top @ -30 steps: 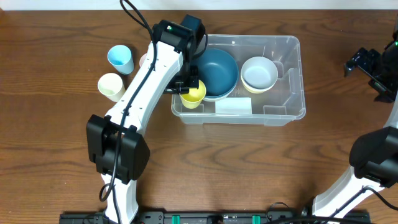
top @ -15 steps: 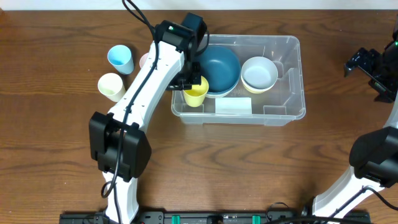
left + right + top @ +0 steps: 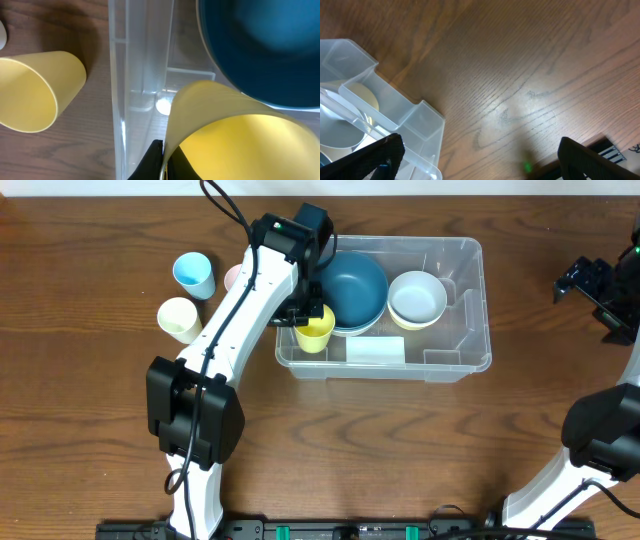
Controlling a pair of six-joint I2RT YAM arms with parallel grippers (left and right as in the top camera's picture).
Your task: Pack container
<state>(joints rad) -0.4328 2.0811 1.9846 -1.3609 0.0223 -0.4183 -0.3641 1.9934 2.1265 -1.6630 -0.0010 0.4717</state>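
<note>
The container (image 3: pixel 484 300) is a clear plastic bin at the back middle of the table, with a white label (image 3: pixel 376 350) on its base. Inside it lie a dark blue bowl (image 3: pixel 352 292) and a white bowl (image 3: pixel 417 298) nested in a pale yellow one. My left gripper (image 3: pixel 305 316) is shut on the rim of a yellow cup (image 3: pixel 315 330) at the bin's left front corner. In the left wrist view the gripper (image 3: pixel 162 162) pinches the cup (image 3: pixel 240 135) wall just inside the bin wall (image 3: pixel 120 100), beside the blue bowl (image 3: pixel 260 45). My right gripper (image 3: pixel 592 282) stands open at the far right, holding nothing.
Left of the bin stand a light blue cup (image 3: pixel 194 275) and a cream cup (image 3: pixel 180 319), with a pink item (image 3: pixel 233 277) partly hidden behind my left arm. The cream cup (image 3: pixel 35 90) shows outside the bin wall. The right wrist view shows the bin's corner (image 3: pixel 420 125) and bare wood.
My left gripper has carried the yellow cup slightly right and back within the bin's left end. The right arm has not moved.
</note>
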